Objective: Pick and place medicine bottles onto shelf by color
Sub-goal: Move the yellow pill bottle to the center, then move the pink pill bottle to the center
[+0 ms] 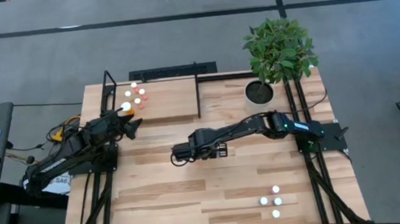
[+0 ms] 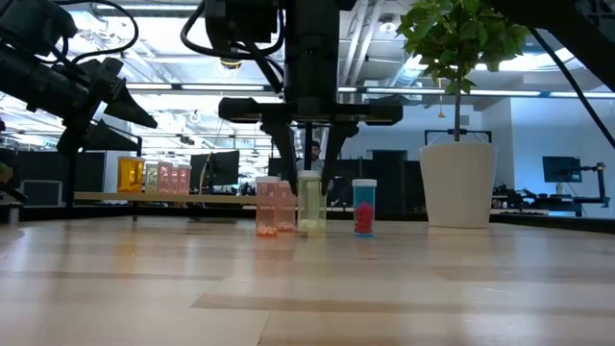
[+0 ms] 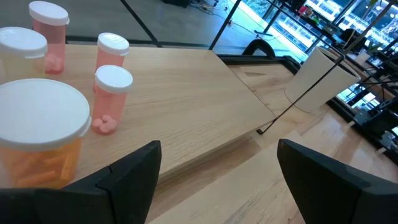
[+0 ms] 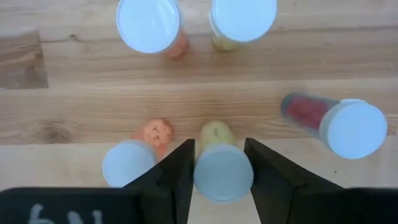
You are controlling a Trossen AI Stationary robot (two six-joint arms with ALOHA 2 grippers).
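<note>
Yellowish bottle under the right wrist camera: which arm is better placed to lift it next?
Right. The right pincer straddles the yellowish bottle, which stands on the table. The left pincer hangs open and empty over at the shelf, far from it.

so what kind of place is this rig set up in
Probably an open-plan lab or office workspace: the low view looks past the plank table to ceiling strip lights, desks with dark monitors, and glass partitions. A potted plant stands on the table.
</note>
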